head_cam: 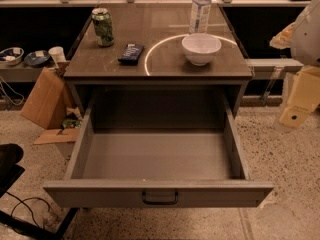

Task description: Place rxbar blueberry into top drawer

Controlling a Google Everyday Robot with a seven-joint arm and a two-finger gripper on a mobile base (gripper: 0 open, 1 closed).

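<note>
See rxbar blueberry (pixel 131 53) flat on the cabinet top (pixel 165 70), left of centre, just right of and a bit nearer than the green can (pixel 103 27), well left of the white bowl (pixel 201 48). See water bottle (pixel 200 9) at the far side behind the bowl. Find top drawer (pixel 210 196) pulled out toward the near side, with nothing visible inside.

Spot gripper (pixel 299 101) at the right edge of view, beside the cabinet's right side, well apart from the bar. It's open.

Expect light, thin, slightly bendy, with a slick wrapper; not fragile. Sits low on a smooth top, so offers little to bite from the side and probably skids if nudged. Suggest coming straight down and pinching across the short width at mid-length. Keep clear of the can on approach. Needs no precision on release, given the wide, deep drawer.
</note>
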